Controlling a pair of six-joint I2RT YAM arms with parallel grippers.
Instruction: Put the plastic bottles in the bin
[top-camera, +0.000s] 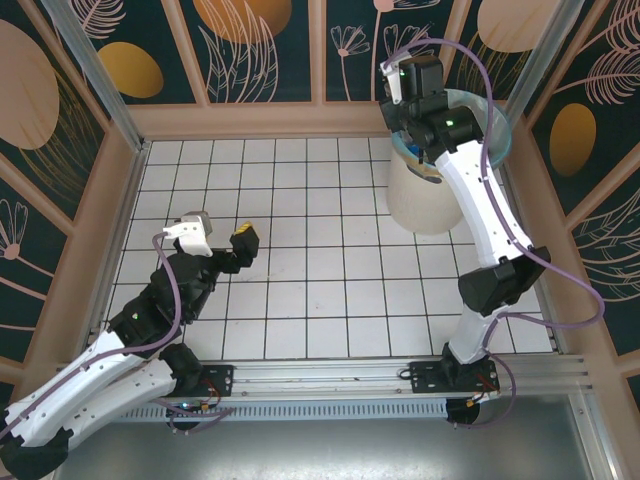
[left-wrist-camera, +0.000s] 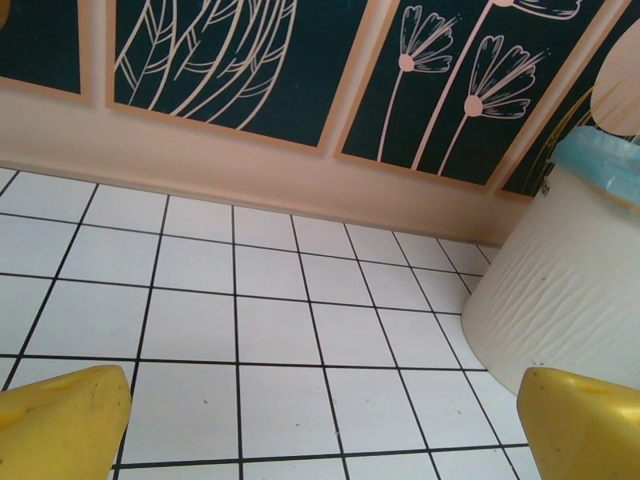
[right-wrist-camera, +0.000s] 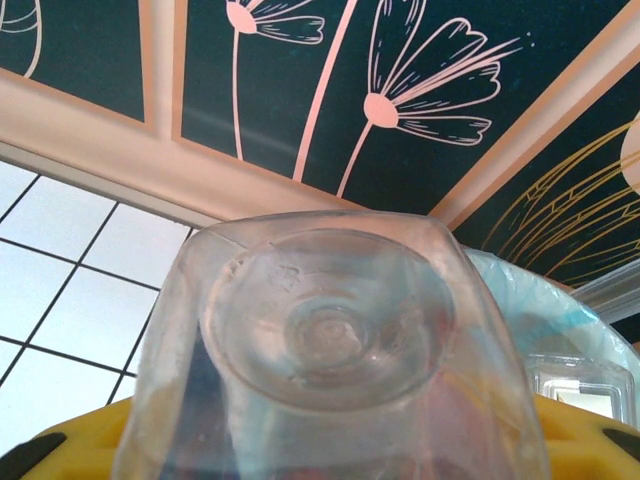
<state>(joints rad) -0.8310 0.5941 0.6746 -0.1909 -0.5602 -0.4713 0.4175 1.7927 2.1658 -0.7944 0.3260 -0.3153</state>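
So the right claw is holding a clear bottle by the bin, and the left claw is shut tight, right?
Not quite. The left claw is wide open with nothing between its yellow fingers, as the left wrist view shows. The right claw does hold a clear bottle by the bin.

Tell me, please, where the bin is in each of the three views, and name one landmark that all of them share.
Top external: the bin stands at the upper right, close to the back wall.
Left wrist: the bin is at the right edge, its white wall standing on the tiles.
Right wrist: the bin is at the lower right, its blue-green bag showing behind the plastic bottle.
Shared landmark: the dark back wall with pink flower drawings.
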